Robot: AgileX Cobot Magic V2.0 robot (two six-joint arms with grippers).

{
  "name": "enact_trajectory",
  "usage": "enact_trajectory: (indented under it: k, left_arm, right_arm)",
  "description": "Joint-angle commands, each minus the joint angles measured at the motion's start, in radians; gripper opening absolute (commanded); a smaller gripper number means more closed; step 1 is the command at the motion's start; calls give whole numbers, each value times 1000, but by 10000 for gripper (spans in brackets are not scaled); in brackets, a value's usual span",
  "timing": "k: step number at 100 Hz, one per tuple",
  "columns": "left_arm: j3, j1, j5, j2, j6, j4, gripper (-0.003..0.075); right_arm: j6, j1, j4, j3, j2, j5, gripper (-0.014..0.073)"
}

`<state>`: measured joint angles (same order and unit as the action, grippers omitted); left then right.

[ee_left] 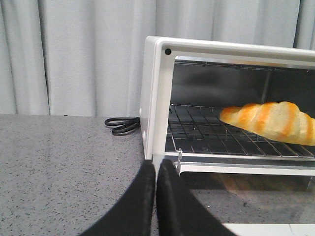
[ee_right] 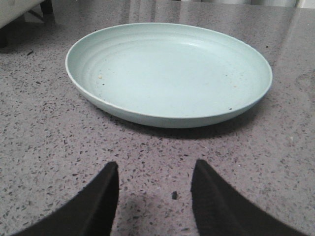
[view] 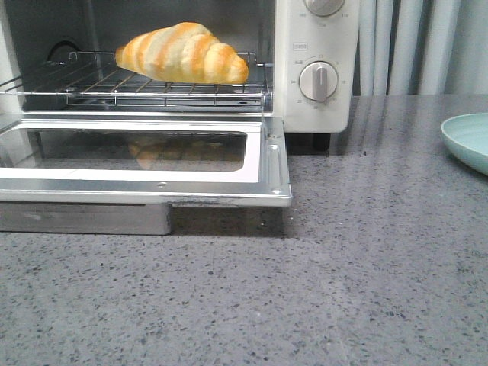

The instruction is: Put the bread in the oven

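Observation:
The bread [view: 183, 53], golden-orange with cream stripes, lies on the wire rack [view: 137, 85] inside the white oven [view: 316, 46]. The oven's glass door [view: 152, 156] hangs open and flat. The bread also shows in the left wrist view [ee_left: 270, 121] on the rack. My left gripper [ee_left: 156, 164] is shut and empty, low over the counter near the oven's [ee_left: 157, 88] left front corner. My right gripper [ee_right: 155, 169] is open and empty over the counter, just short of the green plate [ee_right: 167, 71]. Neither gripper shows in the front view.
The pale green plate [view: 467, 141] sits at the right edge of the grey speckled counter [view: 343, 290]. A black power cord [ee_left: 120, 125] lies coiled beside the oven's left side. Curtains hang behind. The oven's knobs [view: 318, 81] are on its right panel.

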<state>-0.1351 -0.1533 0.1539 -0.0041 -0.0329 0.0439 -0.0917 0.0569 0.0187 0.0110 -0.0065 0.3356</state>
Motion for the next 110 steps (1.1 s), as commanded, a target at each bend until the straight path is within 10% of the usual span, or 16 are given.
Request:
enact_trajectory:
  k: [1,110]
  left_arm:
    - [-24,1,-77,-28,-8,0,-21]
    - [159,96,94,-29,33,-44,-21]
  right_arm:
    - [3,-1,2,11,-24,-28,309]
    - [3,-1,2,11,-24,-28,309]
